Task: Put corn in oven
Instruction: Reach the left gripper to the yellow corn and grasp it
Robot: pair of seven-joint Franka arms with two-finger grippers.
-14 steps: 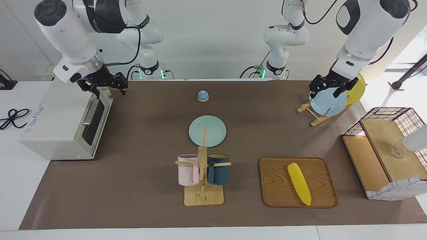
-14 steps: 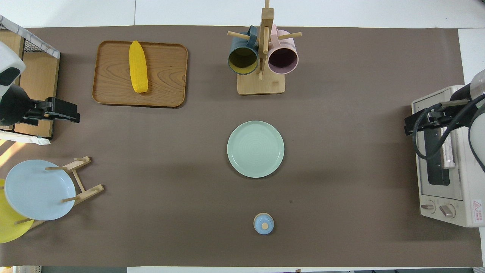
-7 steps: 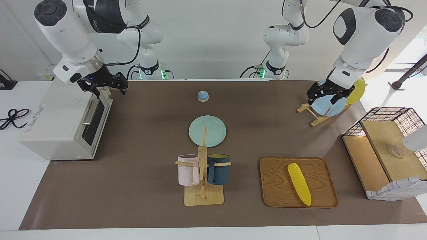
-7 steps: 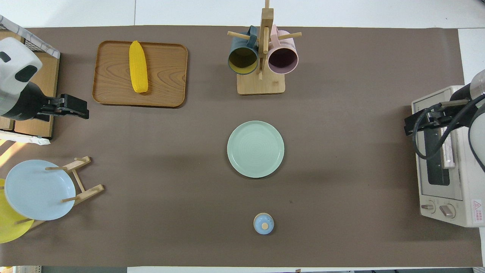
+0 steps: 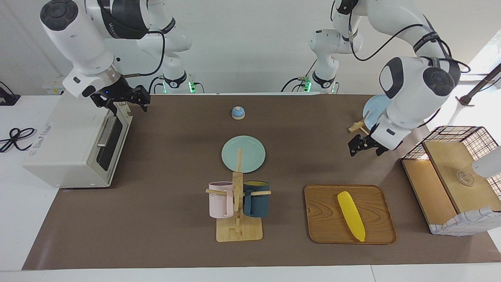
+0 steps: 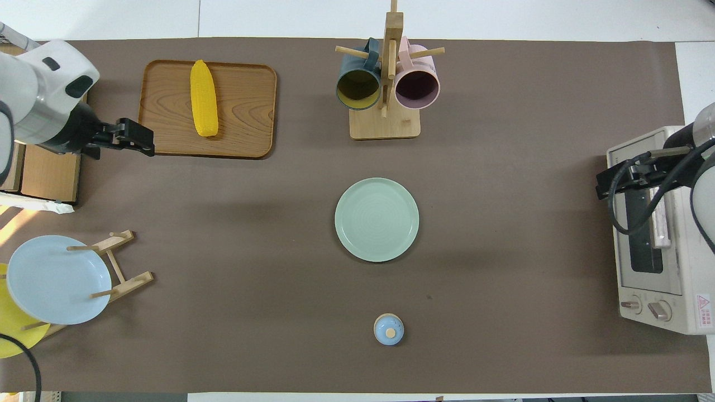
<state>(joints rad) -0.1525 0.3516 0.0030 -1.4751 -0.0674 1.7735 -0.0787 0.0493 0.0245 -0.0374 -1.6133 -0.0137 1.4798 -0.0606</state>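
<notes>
the corn (image 5: 351,216) (image 6: 204,97) lies flat on the wooden tray (image 5: 325,219) (image 6: 246,106), toward the left arm's end of the table, with its narrow tip pointing away from the robots; nothing touches it; the tray sits farther from the robots than the mint plate (image 5: 243,154) (image 6: 377,219), and beside the mug rack (image 5: 238,211) (image 6: 385,89), which carries a pink mug (image 5: 220,199) (image 6: 418,86) and a dark blue mug (image 5: 256,199) (image 6: 358,86); the left gripper (image 5: 363,145) (image 6: 137,138) hangs in the air over the brown mat (image 5: 164,219) (image 6: 503,279), just off the tray's edge on the robots' side, between the tray and the plate stand (image 5: 359,126) (image 6: 120,268); its fingers hold nothing, and whether they are spread or closed i cannot tell; the wire-and-wood basket shelf (image 5: 454,176) (image 6: 44,173) stands at the table's end beside it; the stand holds a pale blue plate (image 5: 372,107) (image 6: 56,279) and a yellow plate (image 6: 14,335); the oven (image 5: 74,141) (image 6: 656,234) sits at the right arm's end of the table with its dark glass door shut; the right gripper (image 5: 124,102) (image 6: 614,180) hangs open in the air by the oven's front, clear of the door's bar handle (image 5: 105,131) (image 6: 661,215); a small blue lid (image 5: 238,112) (image 6: 388,329) with a wooden knob rests on the mat, nearer to the robots than the mint plate.
</notes>
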